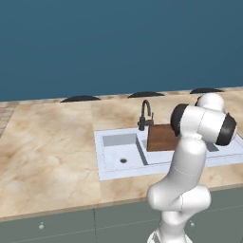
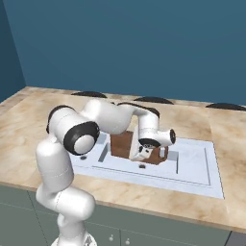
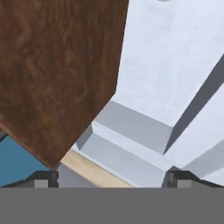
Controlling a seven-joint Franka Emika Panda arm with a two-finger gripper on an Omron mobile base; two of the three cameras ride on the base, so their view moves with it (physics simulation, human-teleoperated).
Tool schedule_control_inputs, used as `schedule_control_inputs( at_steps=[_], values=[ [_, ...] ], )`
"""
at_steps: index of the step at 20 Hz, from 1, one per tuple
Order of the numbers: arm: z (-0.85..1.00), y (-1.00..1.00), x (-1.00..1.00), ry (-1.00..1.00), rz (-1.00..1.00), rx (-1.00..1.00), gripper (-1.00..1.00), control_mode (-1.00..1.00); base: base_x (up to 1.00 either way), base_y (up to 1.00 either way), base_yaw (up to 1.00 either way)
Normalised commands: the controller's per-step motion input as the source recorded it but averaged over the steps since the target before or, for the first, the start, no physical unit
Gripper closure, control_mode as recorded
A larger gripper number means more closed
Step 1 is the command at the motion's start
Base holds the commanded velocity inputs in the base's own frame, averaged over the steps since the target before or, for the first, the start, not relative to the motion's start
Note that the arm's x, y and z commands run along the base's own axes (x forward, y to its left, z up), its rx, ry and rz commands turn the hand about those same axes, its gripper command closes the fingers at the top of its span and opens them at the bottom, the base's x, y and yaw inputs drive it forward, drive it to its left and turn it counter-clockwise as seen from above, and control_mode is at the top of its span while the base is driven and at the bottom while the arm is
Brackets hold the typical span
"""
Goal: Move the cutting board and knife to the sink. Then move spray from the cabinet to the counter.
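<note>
Board [image 2: 123, 144]: you see it leaning in the sink [image 2: 197, 166].
Gripper [image 3: 112, 179]: jaws wide, holding nothing, over the basin.

Base views flank sink [image 1: 118, 163] from behind; hand view close

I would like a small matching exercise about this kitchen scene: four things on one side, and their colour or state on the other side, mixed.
Things:
1. cutting board
2. faucet
3. gripper
4. counter

Descriptions:
A. beige marble
B. dark brown, standing in the sink
C. open, holding nothing
D. black, behind the basin

Pairs: 1-B, 2-D, 3-C, 4-A
</note>
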Motion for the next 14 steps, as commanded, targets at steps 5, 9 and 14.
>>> schedule_control_inputs(
  at_steps=[5,9,14],
  values=[
    [0.13,-0.1,-0.56,-0.02,0.0,0.03,-1.0,-1.0,0.0,0.0,0.0],
    [0.97,0.0,0.0,-0.11,0.05,-0.03,-1.0,-1.0,0.0,0.0,0.0],
    [1.0,0.0,0.0,-0.12,0.09,-0.08,-1.0,-1.0,0.0,0.0,0.0]
  ],
)
